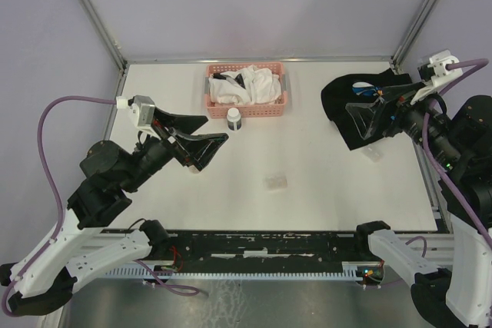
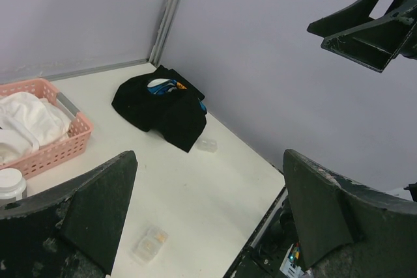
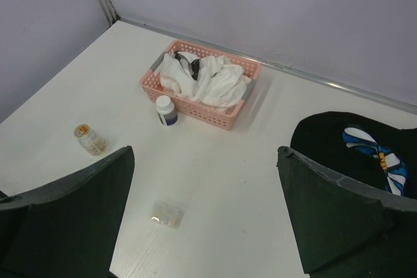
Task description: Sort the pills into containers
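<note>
A small clear plastic container (image 1: 275,182) lies flat on the white table, near the front middle. In the left wrist view this container (image 2: 150,244) shows tan bits in its compartments. The right wrist view has it (image 3: 166,214) low between the fingers. A second clear container (image 1: 374,154) (image 2: 206,144) lies beside the black cloth. My left gripper (image 1: 215,130) (image 2: 208,157) hangs open over the table's left half, holding nothing. Over the black cloth at the right, my right gripper (image 1: 355,97) (image 3: 205,151) is open and empty. Loose pills are too small to make out.
A pink mesh basket (image 1: 217,101) (image 3: 228,118) with white cloths stands at the back middle. A white-capped bottle (image 1: 234,119) (image 3: 166,110) stands in front of it. A small orange-lidded jar (image 3: 89,139) is at the left. A black cloth (image 1: 342,124) (image 2: 159,103) covers the right.
</note>
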Available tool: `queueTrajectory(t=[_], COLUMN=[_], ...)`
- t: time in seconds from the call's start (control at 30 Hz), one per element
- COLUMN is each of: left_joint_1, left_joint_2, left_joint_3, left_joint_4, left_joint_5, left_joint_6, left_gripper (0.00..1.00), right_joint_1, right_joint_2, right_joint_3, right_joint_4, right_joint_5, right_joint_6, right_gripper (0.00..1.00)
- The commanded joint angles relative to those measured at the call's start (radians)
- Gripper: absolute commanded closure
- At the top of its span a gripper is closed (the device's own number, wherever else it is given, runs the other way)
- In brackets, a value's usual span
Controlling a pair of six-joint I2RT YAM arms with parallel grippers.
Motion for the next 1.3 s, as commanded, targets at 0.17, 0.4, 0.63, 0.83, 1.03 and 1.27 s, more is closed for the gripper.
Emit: queueTrajectory(t=[0.17, 0.4, 0.63, 0.83, 1.03, 1.27], left_joint_1=[0.003, 0.004, 0.003, 0.003, 0.003, 0.003], left_joint_2=[0.006, 0.012, 0.013, 0.018, 0.018, 0.018], left_joint_3=[0.000, -0.002, -0.005, -0.011, -0.014, -0.014], left_joint_4=[0.020, 0.025, 0.024, 0.027, 0.031, 0.029], left_joint_5=[-0.012, -0.009, -0.012, -0.010, -0.008, -0.010], left_joint_6=[0.051, 0.051, 0.050, 0.047, 0.045, 0.046], left_gripper=[0.01, 0.01, 0.01, 0.01, 0.01, 0.01], right_joint_1=[-0.003, -0.003, -0.002, -0.003, -0.002, -0.003], right_joint_2=[0.005, 0.004, -0.002, -0.005, -0.005, -0.006], right_joint_3=[0.041, 0.036, 0.029, 0.025, 0.026, 0.028], right_joint_4=[-0.002, 0.003, 0.003, 0.005, 0.004, 0.004], right_joint_5=[0.046, 0.057, 0.065, 0.067, 0.069, 0.074], right_joint_6=[-0.017, -0.009, -0.009, -0.004, -0.004, -0.006], right_gripper=[0.01, 0.01, 0.01, 0.01, 0.01, 0.01])
